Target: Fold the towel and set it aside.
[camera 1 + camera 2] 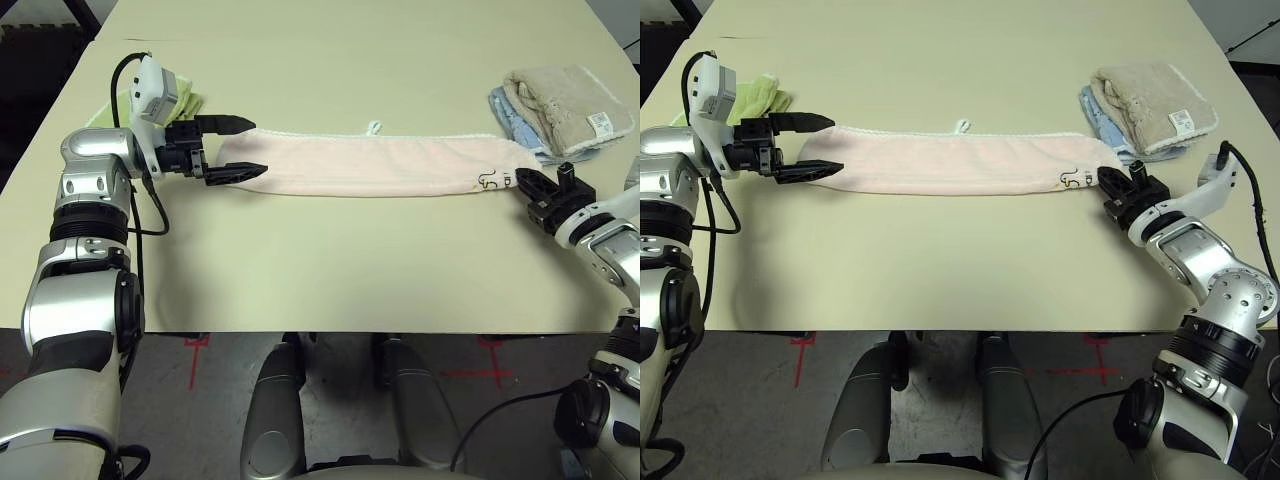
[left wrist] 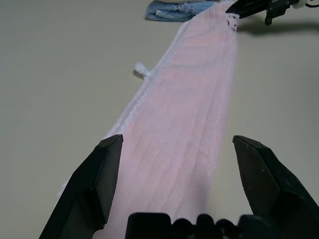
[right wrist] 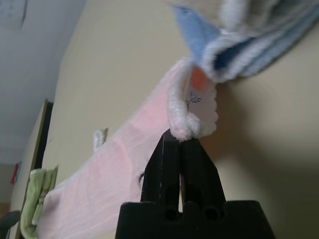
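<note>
Hiding the towel's [image 1: 380, 165] left end: left gripper [image 1: 238, 148].

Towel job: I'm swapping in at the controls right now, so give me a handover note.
Left gripper: fingers open, straddling the left end of the towel, not gripping.
Right gripper: fingers shut at the towel's right end; the right wrist view shows the tips against the edge, and I cannot tell whether they pinch it.
Towel: stretched out as a long narrow strip across the table, its right end beside the beige and blue folded towels; a lime-green cloth sits behind the left gripper.
Done: folded lengthwise, it seems.
Left: fold end to end, set aside.
</note>
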Robot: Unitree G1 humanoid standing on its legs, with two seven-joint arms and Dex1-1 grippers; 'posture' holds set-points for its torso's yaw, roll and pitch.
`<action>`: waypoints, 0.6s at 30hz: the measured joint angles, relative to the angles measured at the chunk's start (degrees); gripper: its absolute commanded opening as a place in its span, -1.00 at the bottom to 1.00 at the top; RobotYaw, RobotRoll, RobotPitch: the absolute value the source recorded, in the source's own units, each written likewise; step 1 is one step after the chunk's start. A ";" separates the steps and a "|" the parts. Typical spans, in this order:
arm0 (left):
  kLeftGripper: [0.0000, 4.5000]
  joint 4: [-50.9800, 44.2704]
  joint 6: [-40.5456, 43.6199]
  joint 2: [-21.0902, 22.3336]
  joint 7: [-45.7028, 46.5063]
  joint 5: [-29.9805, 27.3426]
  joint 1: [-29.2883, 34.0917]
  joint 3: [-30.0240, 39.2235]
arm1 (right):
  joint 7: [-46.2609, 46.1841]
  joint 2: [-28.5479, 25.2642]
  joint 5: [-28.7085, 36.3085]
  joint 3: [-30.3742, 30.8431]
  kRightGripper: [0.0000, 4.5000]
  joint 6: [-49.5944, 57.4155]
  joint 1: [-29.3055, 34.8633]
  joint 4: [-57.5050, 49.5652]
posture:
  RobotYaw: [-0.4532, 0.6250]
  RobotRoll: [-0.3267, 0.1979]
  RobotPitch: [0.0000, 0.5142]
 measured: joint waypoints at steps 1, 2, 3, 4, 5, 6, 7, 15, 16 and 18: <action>1.00 0.00 0.00 0.00 0.00 0.00 0.00 0.00 | 0.85 -0.33 0.00 0.64 -0.98 0.08 -0.01 -0.08 | -0.31 0.25 0.05; 1.00 0.00 0.01 -0.01 0.01 0.00 0.00 0.00 | 2.09 -0.75 -0.01 1.71 -0.98 0.17 -0.19 -0.13 | -0.31 0.25 0.05; 1.00 -0.01 0.01 -0.05 0.01 0.00 0.00 -0.01 | 2.69 -0.88 -0.01 2.26 -0.98 0.24 -0.41 -0.19 | -0.31 0.25 0.05; 1.00 -0.02 0.02 -0.11 0.01 0.00 0.00 -0.01 | 3.75 -1.22 -0.19 3.30 -0.98 0.26 -0.65 -0.44 | -0.31 0.25 0.05; 1.00 -0.02 0.03 -0.15 0.01 0.00 0.00 -0.01 | 5.29 -1.97 -0.40 5.08 -0.98 0.50 -0.75 -1.25 | -0.30 0.25 0.05; 1.00 -0.03 0.04 -0.18 0.02 0.00 0.00 -0.01 | 6.39 -2.43 -0.48 6.45 -0.98 0.81 -0.98 -2.20 | -0.30 0.25 0.05; 1.00 -0.09 0.07 -0.25 0.03 0.00 0.00 -0.01 | 7.54 -2.96 -0.63 7.81 -0.98 1.18 -1.61 -2.88 | -0.30 0.25 0.05; 1.00 -0.32 0.46 -0.31 0.08 -0.01 0.01 -0.02 | 10.95 -4.12 -0.77 13.86 -0.98 3.03 -6.31 -6.94 | -0.29 0.25 0.03; 1.00 -0.36 0.55 -0.33 0.10 -0.01 0.01 -0.02 | 11.36 -4.24 -0.75 14.72 -0.98 3.48 -6.74 -7.60 | -0.29 0.25 0.03; 1.00 -0.43 0.69 -0.33 0.13 -0.02 0.01 -0.02 | 12.29 -5.08 -0.94 17.13 -0.98 4.68 -7.08 -8.99 | -0.29 0.25 0.03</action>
